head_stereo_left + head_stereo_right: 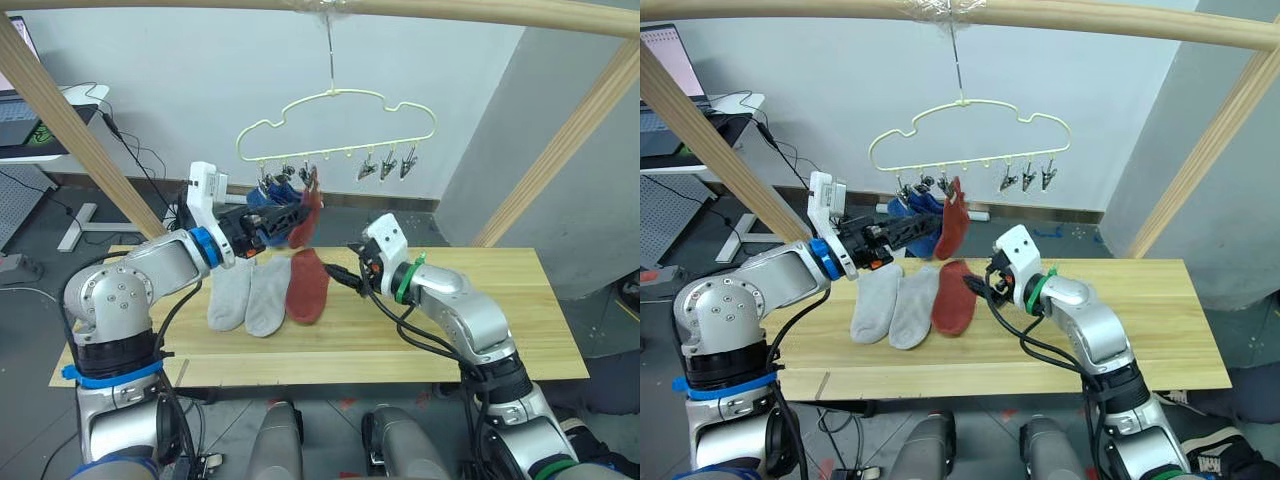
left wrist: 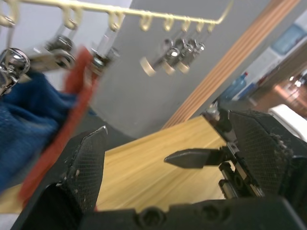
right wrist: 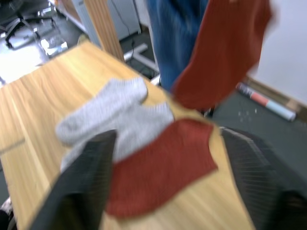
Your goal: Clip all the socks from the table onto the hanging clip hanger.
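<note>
The left end effector [image 1: 290, 218] stood open and empty just beside the hung rust red sock [image 1: 308, 215], apparently freshly clipped to the clip hanger [image 1: 335, 125]. The right end effector [image 1: 350, 274], open, hovered beside the table's red sock [image 1: 307, 285].

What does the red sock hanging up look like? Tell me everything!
The hanging red sock is a short, soft, rust-red ankle sock. A small metal clip on the yellow-green hanger pinches its top, so it dangles straight down above the table. Blue socks hang against it on one side. The open left gripper is close beside it.
</note>
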